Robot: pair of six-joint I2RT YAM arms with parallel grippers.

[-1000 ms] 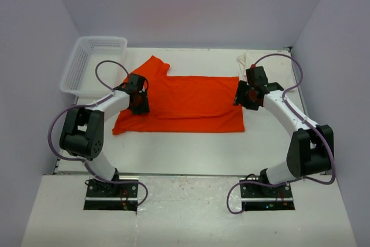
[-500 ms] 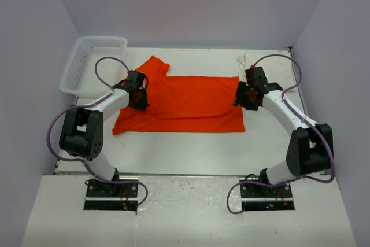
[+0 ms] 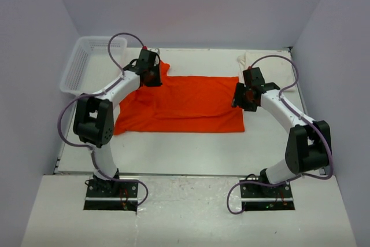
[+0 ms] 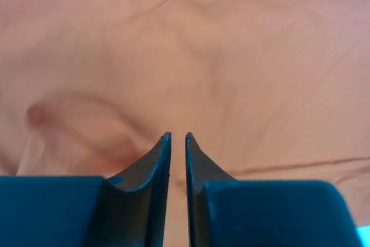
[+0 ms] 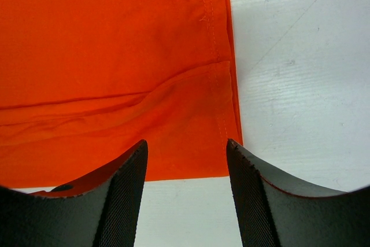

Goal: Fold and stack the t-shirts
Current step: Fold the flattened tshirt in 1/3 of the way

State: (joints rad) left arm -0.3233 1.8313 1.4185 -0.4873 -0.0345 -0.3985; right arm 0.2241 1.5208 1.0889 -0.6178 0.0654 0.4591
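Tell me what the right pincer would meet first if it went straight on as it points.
Most likely the orange t-shirt: its hemmed edge lies between the open jaws of the right pincer. One finger may land on the bare table beside the hem; depth is unclear.

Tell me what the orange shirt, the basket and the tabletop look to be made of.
Orange t-shirt: soft matte cloth, probably a knit; it wrinkles and shows a stitched hem in the right wrist view. Basket: looks like white moulded plastic, an open lattice with a stiff rim. Table: hard, white, matte, faintly scuffed; painted board or laminate, hard to tell which.
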